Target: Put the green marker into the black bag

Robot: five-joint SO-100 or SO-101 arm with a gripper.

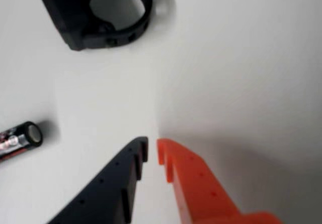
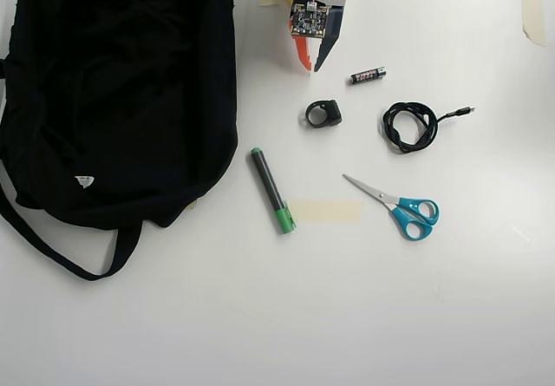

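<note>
Gripper (image 2: 310, 68) sits near the top edge of the worktop (image 2: 364, 317) in the overhead view, jaws nearly closed with only a thin gap, holding nothing. Marker (image 2: 271, 189) lies flat just right of the bag (image 2: 113, 91), well below the gripper, green cap toward the bottom, next to a tape strip (image 2: 324, 210).

Risks, as I judge them:
- a black ring part (image 2: 323, 114) lies between gripper and marker; a straight reach could knock it. The wrist view shows it (image 1: 108, 17) right ahead.
- battery (image 2: 368, 75) is close by and dark too; wrong-pick risk.
- jaws must open wide first, or they just push the marker and it rolls.
- the bag's opening is not visible; it looks flat, so a drop may land on top and slide off.
- scissors (image 2: 401, 208) and cable (image 2: 409, 124) are well clear.
</note>
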